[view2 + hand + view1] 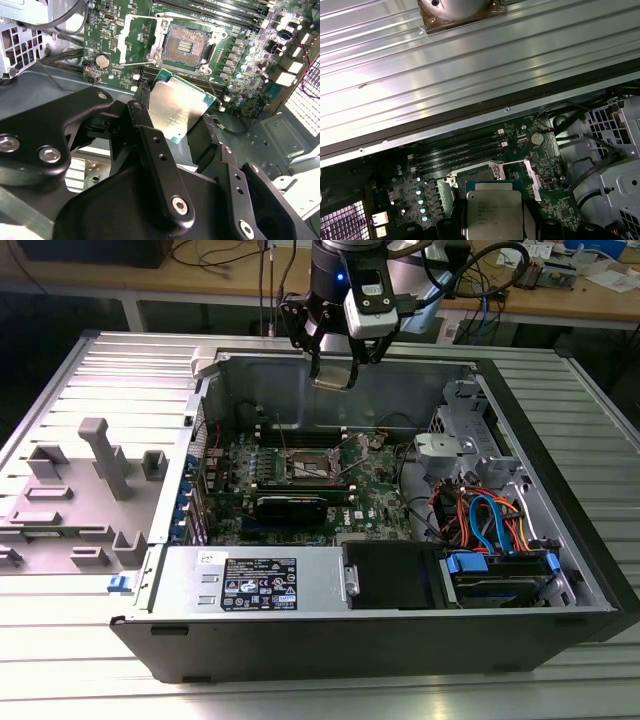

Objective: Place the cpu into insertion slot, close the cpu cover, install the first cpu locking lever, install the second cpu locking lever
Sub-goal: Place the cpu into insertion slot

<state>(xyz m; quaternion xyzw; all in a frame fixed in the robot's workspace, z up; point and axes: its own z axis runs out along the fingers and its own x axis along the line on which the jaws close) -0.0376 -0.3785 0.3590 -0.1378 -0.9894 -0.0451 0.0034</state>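
Standing by the bench, I see the arm's gripper (pixel 333 368) hanging above the open computer case (pixel 560 500), near the case's far wall in the exterior view. It is clamped on the cpu (pixel 333 377), gripping the chip by two opposite edges. In the second wrist view the black fingers (pixel 142 120) press in from either side of the cpu (pixel 175 112), which is tilted, its dull metal face catching the light and a green edge showing along one side. In the first wrist view the same chip (pixel 494 215) is seen flat on, silver top towards the camera.

The cpu is in the air, well apart from the motherboard (pixel 375 495) below. The insertion slot (pixel 186 47) lies bare, a dark square with a patch of gold contacts at its centre (nothing is seated in it). The cpu cover (pixel 124 42) is flipped open and lies back beside the slot, green board showing through its window. A thin wire locking lever (pixel 214 89) stands swung out along the slot's other side.

Long black memory slots (pixel 455 152) run beside the socket, and a coin cell battery (pixel 536 137) sits on the board. In the exterior view a power supply (pixel 260 585) fills the case's near edge, blue and orange cables (pixel 490 520) coil at the exterior view's right, and a grey fixture tray (pixel 80 490) lies on the ribbed table at the exterior view's left
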